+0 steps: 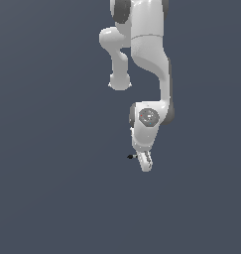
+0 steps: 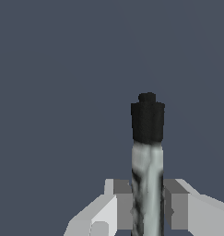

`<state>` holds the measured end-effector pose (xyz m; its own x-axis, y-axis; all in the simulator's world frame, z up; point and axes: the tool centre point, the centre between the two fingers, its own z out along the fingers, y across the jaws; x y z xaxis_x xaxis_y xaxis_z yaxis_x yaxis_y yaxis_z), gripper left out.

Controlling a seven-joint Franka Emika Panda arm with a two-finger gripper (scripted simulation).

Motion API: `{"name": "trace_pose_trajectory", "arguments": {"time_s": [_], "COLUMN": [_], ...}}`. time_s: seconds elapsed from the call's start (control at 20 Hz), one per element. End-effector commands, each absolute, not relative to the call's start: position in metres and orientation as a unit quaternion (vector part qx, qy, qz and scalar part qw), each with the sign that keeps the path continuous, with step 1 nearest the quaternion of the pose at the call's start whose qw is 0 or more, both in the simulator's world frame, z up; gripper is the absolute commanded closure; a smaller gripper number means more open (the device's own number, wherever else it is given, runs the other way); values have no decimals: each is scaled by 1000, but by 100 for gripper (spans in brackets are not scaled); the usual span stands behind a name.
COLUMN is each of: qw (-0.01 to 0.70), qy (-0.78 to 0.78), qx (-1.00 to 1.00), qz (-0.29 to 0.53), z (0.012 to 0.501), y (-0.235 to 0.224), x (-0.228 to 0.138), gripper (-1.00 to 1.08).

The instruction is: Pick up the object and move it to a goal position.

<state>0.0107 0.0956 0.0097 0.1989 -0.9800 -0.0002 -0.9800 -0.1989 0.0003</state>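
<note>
The object point(image 2: 147, 184) is a thin rod with a grey speckled body and a black end. In the wrist view it runs between the two fingers, with the pads point(image 2: 123, 205) pressed against its body on both sides and the black end sticking out beyond them. In the exterior view only its small black tip point(image 1: 130, 157) shows, poking out toward that view's left beside the gripper point(image 1: 145, 161). The gripper is shut on the rod at the end of the white arm point(image 1: 149, 59), which reaches down from the top of the exterior view.
A plain dark grey-blue surface point(image 1: 52, 188) fills both views. No other objects, edges or goal marker show.
</note>
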Motion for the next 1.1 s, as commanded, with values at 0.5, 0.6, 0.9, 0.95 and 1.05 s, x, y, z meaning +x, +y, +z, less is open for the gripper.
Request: {"name": "trace_pose_trajectory", "arguments": {"time_s": [0.5, 0.6, 0.9, 0.95, 1.05], "qw": [0, 0, 0, 0, -1], "qy": [-633, -633, -633, -633, -633], "qx": [774, 774, 774, 774, 774], "qz": [0, 0, -1, -1, -1], "z": [22, 29, 66, 74, 92], "y": [87, 81, 53, 47, 33], "x": [9, 8, 4, 3, 1], "gripper": [108, 108, 108, 108, 108]}}
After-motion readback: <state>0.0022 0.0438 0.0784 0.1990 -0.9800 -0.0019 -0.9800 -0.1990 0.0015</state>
